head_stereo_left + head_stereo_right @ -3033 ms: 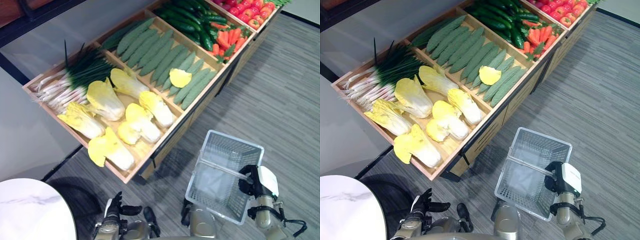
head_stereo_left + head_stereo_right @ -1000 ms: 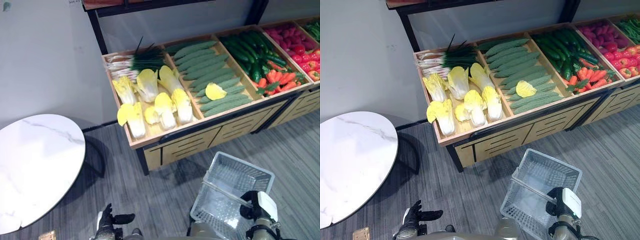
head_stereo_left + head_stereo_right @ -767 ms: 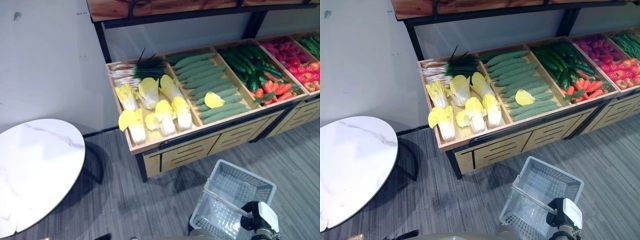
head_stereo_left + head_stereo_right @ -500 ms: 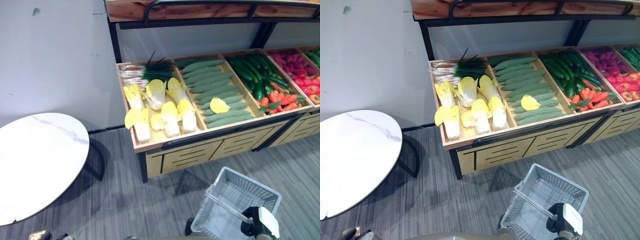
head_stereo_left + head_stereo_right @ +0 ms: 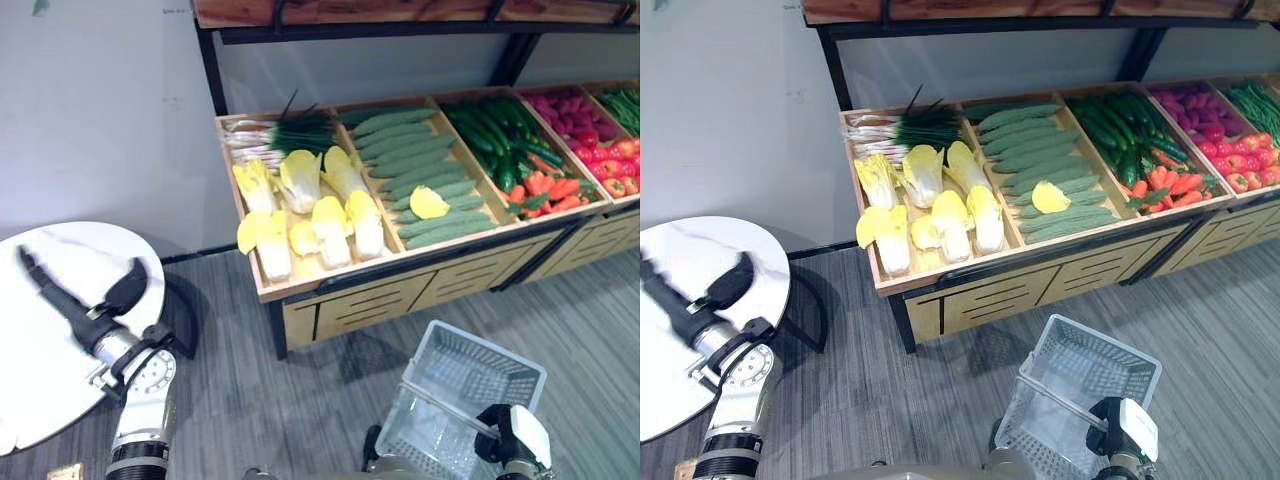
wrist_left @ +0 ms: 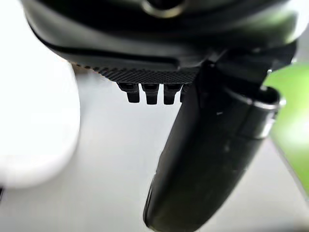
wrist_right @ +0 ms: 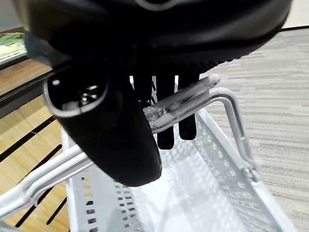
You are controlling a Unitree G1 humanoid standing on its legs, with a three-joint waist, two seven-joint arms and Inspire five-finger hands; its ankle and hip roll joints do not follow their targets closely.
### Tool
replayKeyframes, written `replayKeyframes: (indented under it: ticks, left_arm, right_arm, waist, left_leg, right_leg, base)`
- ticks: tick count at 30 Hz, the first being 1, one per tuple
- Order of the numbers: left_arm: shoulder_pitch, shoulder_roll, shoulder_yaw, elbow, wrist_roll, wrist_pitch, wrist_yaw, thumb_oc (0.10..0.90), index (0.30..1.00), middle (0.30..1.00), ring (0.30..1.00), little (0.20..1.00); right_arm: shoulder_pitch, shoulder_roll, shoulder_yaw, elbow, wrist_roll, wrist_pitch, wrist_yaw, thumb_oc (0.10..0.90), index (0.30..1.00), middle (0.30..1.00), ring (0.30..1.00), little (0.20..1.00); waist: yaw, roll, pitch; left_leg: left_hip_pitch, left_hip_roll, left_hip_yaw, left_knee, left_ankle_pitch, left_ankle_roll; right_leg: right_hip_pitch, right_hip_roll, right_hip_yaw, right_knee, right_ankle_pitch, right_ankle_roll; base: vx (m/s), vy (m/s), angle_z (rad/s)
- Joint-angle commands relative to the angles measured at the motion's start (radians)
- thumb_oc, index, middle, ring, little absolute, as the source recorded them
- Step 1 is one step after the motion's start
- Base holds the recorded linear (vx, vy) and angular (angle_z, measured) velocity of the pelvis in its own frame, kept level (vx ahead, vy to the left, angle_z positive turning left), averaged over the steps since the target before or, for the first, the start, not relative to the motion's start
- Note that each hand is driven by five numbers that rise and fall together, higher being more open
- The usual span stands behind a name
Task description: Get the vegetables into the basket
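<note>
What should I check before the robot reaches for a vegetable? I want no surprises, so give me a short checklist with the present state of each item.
1. Basket held: ok. The right hand has its fingers curled round the basket handle.
2. Basket free to take produce: ok. Nothing lies in it, and it hangs over the floor in front of the stand.
3. Left hand free: ok. Fingers straight, holding nothing, raised over the round white table.
4. Vegetables in place: ok. Cabbages and cucumbers lie in the wooden bins.
5. Left hand near the produce: not ok. It is well to the left of the stand.
</note>
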Motion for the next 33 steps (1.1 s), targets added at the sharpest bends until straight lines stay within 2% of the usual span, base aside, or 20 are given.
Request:
replayKeyframes:
  ticks: [1,5,10,12,21,25,33]
  left_arm:
    - [-0.179,0.09,-0.07,-0.076,-0.056,-0.087,-0.133,0.9,1.0,1.0,1.0,1.0]
    - [-0.218,0.084,-0.113,-0.05,-0.002,-0.083,-0.119,0.9,1.0,1.0,1.0,1.0]
    - [-0.286,0.072,-0.13,0.037,0.209,-0.018,-0.004,0.9,1.0,1.0,1.0,1.0]
    - [-0.311,0.045,-0.126,0.069,0.28,0.03,0.034,0.9,1.0,1.0,1.0,1.0]
    - [-0.394,0.011,-0.171,0.195,0.261,0.049,0.018,0.9,1.0,1.0,1.0,1.0]
    - [-0.425,0.027,-0.195,0.225,0.355,0.072,0.025,0.9,1.0,1.0,1.0,1.0]
    - [-0.454,0.005,-0.165,0.272,0.444,0.15,0.123,0.9,1.0,1.0,1.0,1.0]
  right_arm:
    - [-0.059,-0.106,0.014,-0.118,-0.027,-0.026,-0.038,0.4,0.3,0.3,0.3,0.3]
    - [-0.057,-0.111,0.025,-0.129,-0.035,-0.034,-0.031,0.4,0.3,0.3,0.3,0.3]
    - [-0.048,-0.109,0.049,-0.159,-0.038,-0.054,-0.018,0.4,0.3,0.3,0.3,0.3]
    - [-0.047,-0.102,0.055,-0.15,-0.037,-0.06,-0.022,0.4,0.3,0.3,0.3,0.3]
    - [-0.07,-0.118,0.081,-0.164,-0.028,-0.071,-0.015,0.4,0.3,0.3,0.3,0.3]
    - [-0.088,-0.122,0.095,-0.171,-0.03,-0.073,-0.009,0.4,0.3,0.3,0.3,0.3]
    - [-0.088,-0.102,0.11,-0.148,-0.036,-0.083,-0.03,0.4,0.3,0.3,0.3,0.3]
  waist:
    - [-0.048,-0.004,0.011]
    - [-0.068,-0.003,0.012]
    - [-0.091,-0.005,0.016]
    - [-0.097,-0.007,0.017]
    - [-0.118,-0.005,0.028]
    - [-0.123,-0.005,0.032]
    - [-0.119,-0.004,0.035]
  left_leg:
    - [-0.022,0.006,-0.008,0.001,-0.094,-0.002]
    - [-0.02,0.006,0.006,0.001,-0.096,-0.001]
    - [-0.018,0.011,0.021,0.001,-0.095,-0.003]
    - [-0.019,0.014,0.021,0.001,-0.096,-0.003]
    - [-0.03,0.019,0.03,0.001,-0.09,-0.007]
    - [-0.036,0.023,0.034,0.001,-0.087,-0.011]
    - [-0.036,0.03,0.032,0.001,-0.086,-0.014]
  right_leg:
    - [0.067,-0.034,0.018,-0.001,-0.103,0.067]
    - [0.056,-0.031,0.035,-0.001,-0.102,0.068]
    - [0.046,-0.024,0.057,-0.001,-0.106,0.067]
    - [0.046,-0.022,0.058,-0.001,-0.109,0.065]
    - [0.029,-0.01,0.072,-0.001,-0.109,0.061]
    - [0.017,-0.005,0.077,-0.001,-0.109,0.06]
    - [0.021,0.002,0.074,-0.001,-0.119,0.057]
  base:
    - [-0.01,0.021,-0.11]
    - [0.01,0.004,-0.25]
    - [0.02,-0.016,-0.15]
    - [0.03,-0.037,-0.17]
    - [0.0,-0.007,-0.02]
    - [0.0,-0.025,-0.07]
    - [0.01,-0.019,-0.04]
